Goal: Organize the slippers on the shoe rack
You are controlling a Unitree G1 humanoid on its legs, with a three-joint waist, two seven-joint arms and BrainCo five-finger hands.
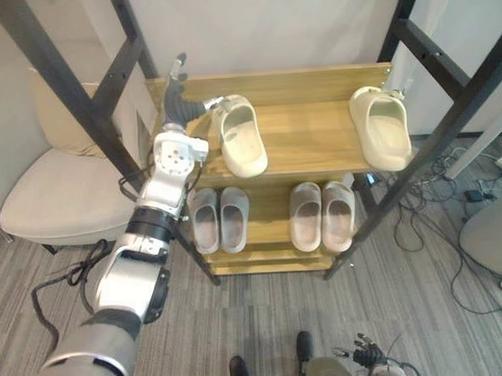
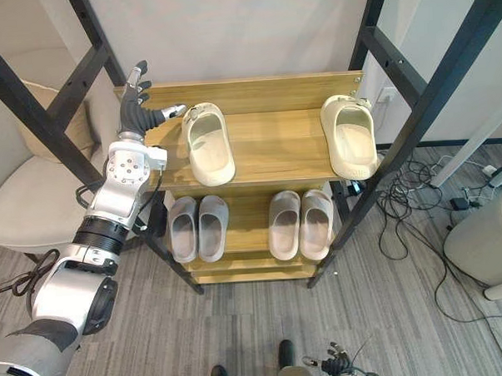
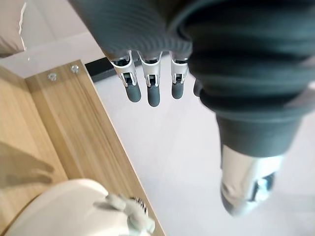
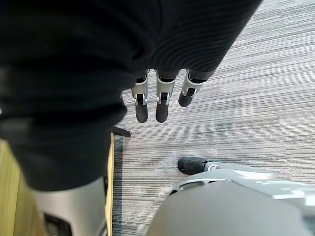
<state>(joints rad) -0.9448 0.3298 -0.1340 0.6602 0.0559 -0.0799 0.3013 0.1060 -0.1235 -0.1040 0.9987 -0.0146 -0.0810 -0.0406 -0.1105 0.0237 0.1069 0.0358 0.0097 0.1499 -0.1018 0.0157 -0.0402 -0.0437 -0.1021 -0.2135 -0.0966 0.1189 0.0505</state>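
While my right hand hangs low over the carpet with its fingers relaxed and nothing in them, I read the task as partly complete. On the lower shelf of the shoe rack, the grey pair and the taupe pair each sit side by side, so I judge that level finished. On the upper shelf, the left cream slipper and the right cream slipper lie well apart, one toward each end. My left hand is raised at the back left corner, fingers straight and spread, gripping nothing, its thumb just beside the left cream slipper. Remaining work, in my judgement: bring the two cream slippers together as a pair.
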